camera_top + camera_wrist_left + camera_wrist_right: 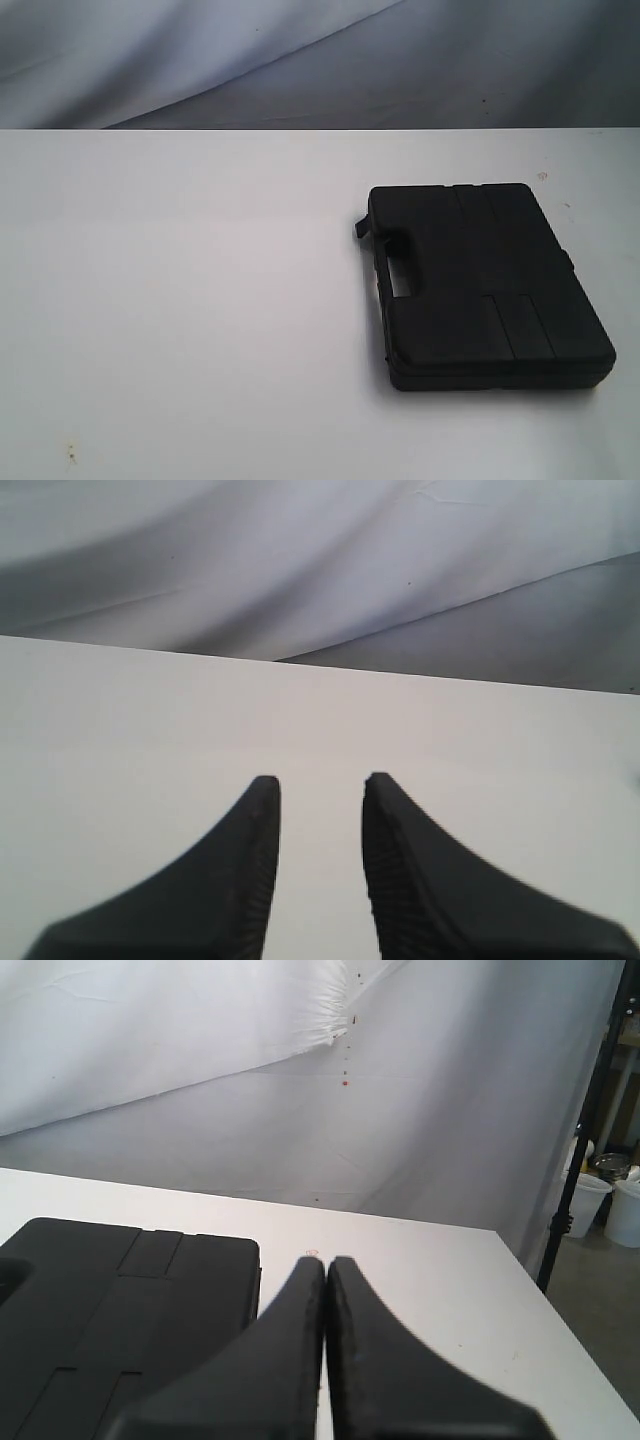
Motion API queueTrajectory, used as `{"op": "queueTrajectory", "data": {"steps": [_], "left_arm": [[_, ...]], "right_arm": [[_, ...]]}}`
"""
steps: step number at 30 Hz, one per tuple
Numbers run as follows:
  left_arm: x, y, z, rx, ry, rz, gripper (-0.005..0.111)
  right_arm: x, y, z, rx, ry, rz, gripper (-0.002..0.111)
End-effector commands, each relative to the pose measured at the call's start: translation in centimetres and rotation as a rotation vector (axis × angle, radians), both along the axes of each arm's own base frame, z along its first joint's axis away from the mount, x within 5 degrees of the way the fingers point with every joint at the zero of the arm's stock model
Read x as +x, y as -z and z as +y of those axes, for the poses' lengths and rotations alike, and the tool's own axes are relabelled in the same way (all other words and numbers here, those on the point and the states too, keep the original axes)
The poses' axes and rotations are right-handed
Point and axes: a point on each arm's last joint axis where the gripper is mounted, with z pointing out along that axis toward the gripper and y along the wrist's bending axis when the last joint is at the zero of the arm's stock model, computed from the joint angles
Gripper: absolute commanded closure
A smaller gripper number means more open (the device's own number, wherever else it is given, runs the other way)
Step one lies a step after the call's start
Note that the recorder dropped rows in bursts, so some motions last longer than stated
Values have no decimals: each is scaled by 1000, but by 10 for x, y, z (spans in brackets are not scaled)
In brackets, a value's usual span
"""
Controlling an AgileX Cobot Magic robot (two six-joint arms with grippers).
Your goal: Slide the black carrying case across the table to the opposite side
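Note:
The black carrying case (pixel 484 285) lies flat on the right half of the white table (pixel 180 300), its handle cut-out facing left. Neither arm shows in the exterior view. In the right wrist view the case (pixel 120 1310) lies just beside my right gripper (pixel 326 1260), whose fingers are pressed together with nothing between them, over bare table; whether they touch the case I cannot tell. In the left wrist view my left gripper (pixel 320 778) stands open over bare table (pixel 120 740), empty, and the case is out of that view.
A wrinkled grey-white backdrop cloth (pixel 300 60) hangs behind the table's far edge. Past the table's right edge stand a black pole (pixel 585 1130) and white buckets (pixel 610 1200) on the floor. A small red mark (pixel 312 1253) sits on the table near the right fingertips.

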Motion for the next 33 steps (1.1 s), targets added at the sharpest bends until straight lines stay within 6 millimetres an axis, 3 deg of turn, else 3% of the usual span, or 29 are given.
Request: {"op": "queueTrajectory", "data": {"steps": [1,14,22,24,28,31,33], "left_arm": [[0,1,0,-1,-4,-4,78],[0,1,0,-1,-4,-4,78],[0,1,0,-1,-4,-4,78],[0,1,0,-1,-4,-4,78],[0,1,0,-1,-4,-4,78],[0,1,0,-1,-4,-4,78],[0,1,0,-1,-4,-4,78]], "right_arm": [[0,1,0,5,7,1,108],[0,1,0,-4,7,-4,108],[-1,-14,0,27,1,-168,108],[-2,-21,0,116,-3,-238,108],[-5,-33,-7,527,-9,-350,108],[-5,-33,-10,761,-10,-340,108],[-5,-31,-10,818,-14,-317,108]]}}
